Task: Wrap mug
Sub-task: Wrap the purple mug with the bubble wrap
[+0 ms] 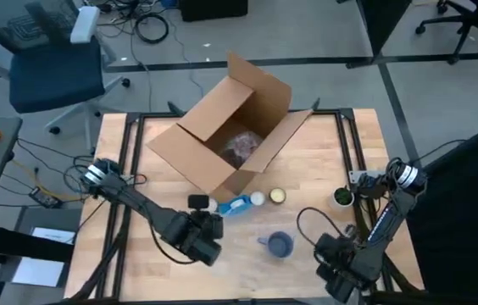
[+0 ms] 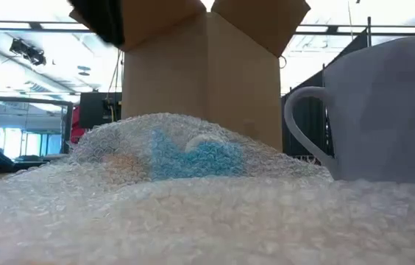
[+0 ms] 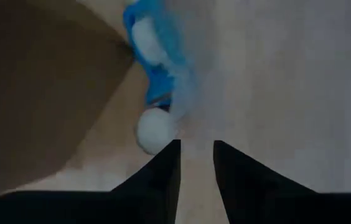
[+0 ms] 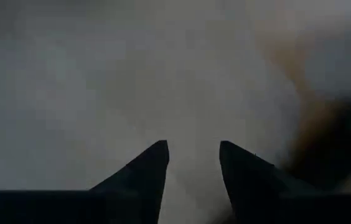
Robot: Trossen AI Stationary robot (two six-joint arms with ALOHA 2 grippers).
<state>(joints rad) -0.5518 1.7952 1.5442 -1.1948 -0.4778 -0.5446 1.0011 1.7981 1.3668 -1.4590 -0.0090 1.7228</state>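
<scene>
High view: I see the blue-grey ceramic mug (image 1: 280,245) on the wooden table (image 1: 315,169), an open brown cardboard box (image 1: 226,135) behind it and the blue tape dispenser (image 1: 236,204) between. Low view: the dispenser sits before the box behind bubble wrap (image 2: 193,221); no writing is legible. Wrist views: my left gripper (image 3: 196,155) and right gripper (image 4: 193,155) each show fingers slightly parted, gripping nothing.

Overhead cam looks straight down on the cardboard box (image 1: 229,135), low cam sits at tabletop height facing that same box (image 2: 204,73) close-up, wrist cams hover right above the table.

We see even, soft overhead light on the table (image 1: 324,169) with faint shadows. Low down, bright ceiling strips glare behind; the near bubble wrap (image 2: 193,213) blurs. Both wrist views are dim and defocused.
</scene>
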